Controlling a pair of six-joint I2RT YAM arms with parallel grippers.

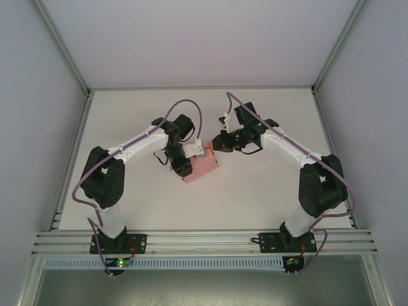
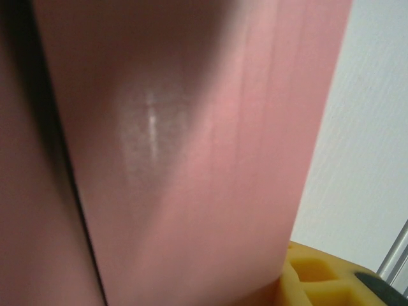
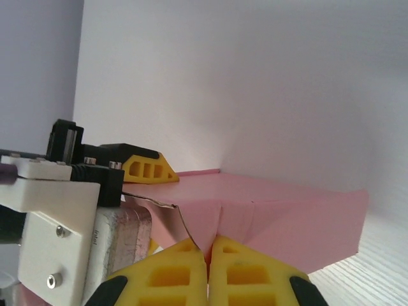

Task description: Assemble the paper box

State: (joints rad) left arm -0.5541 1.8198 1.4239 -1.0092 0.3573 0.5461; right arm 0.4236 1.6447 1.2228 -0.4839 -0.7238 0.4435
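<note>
The paper box (image 1: 203, 168) sits clamped at one end in the left gripper (image 1: 185, 165), with the right gripper (image 3: 207, 258) shut tight at its other corner; a shove from there could buckle thin card.

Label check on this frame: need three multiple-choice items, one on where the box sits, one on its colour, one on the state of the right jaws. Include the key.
1. Where on the table is the paper box?
A) around the middle
B) far left corner
C) against the near rail

2. What colour is the paper box?
A) white
B) blue
C) pink

3. How do the jaws of the right gripper stand?
A) wide open
B) closed together
C) spread around a cup

Key: 1 A, the top view shows it mid-table. 2 C, it is pink in all three views. 3 B, the right wrist view shows the yellow fingers meeting.
</note>
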